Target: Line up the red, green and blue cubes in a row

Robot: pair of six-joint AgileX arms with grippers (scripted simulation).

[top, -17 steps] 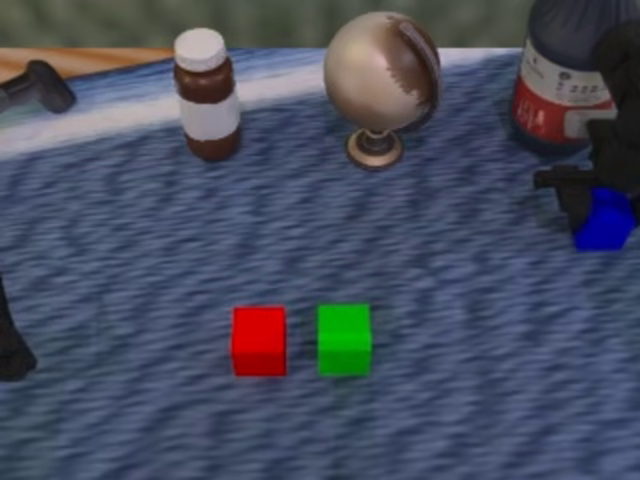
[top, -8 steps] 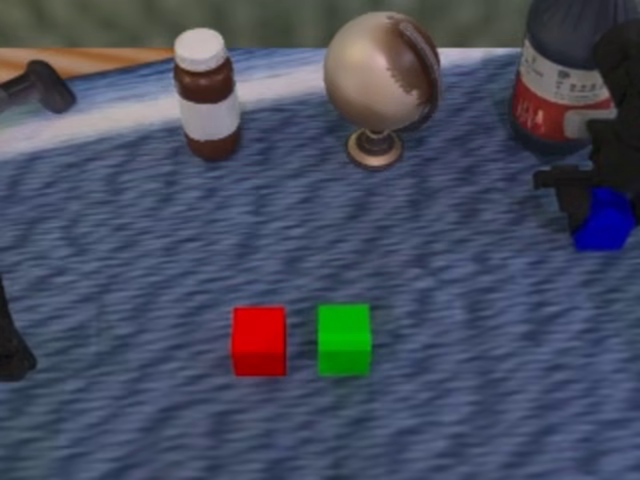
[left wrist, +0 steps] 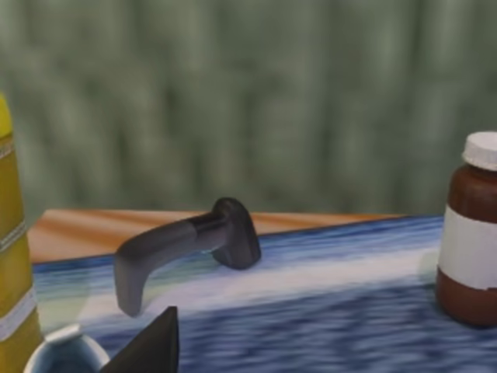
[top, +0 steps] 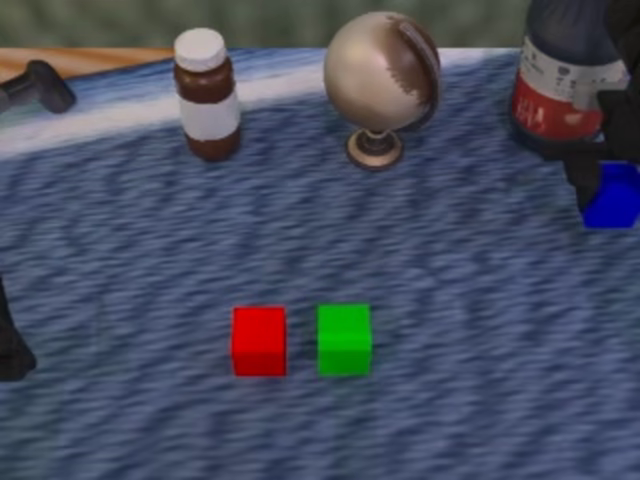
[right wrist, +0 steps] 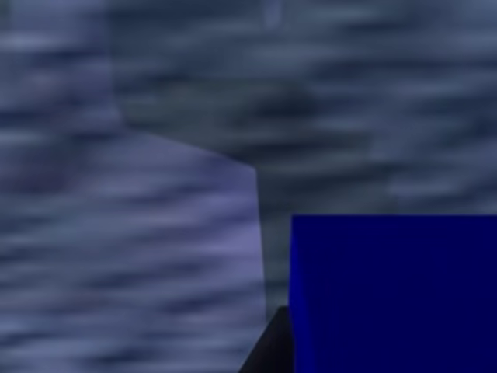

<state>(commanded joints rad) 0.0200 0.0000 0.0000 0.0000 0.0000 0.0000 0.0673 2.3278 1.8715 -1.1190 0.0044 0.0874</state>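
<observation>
One blue cube [top: 611, 196] at right jaws [top: 600, 175], apparently pinched; left arm [top: 12, 350] parked.

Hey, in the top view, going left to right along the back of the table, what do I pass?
Dark scanner → brown bottle → globe → big dark bottle with a red label, with the blue cube just in front of it.

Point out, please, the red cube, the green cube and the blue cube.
red cube [top: 259, 340]: top view, its top face.
green cube [top: 344, 339]: top view, its top face.
blue cube [top: 614, 198]: top view, its visible face at the right edge.
</observation>
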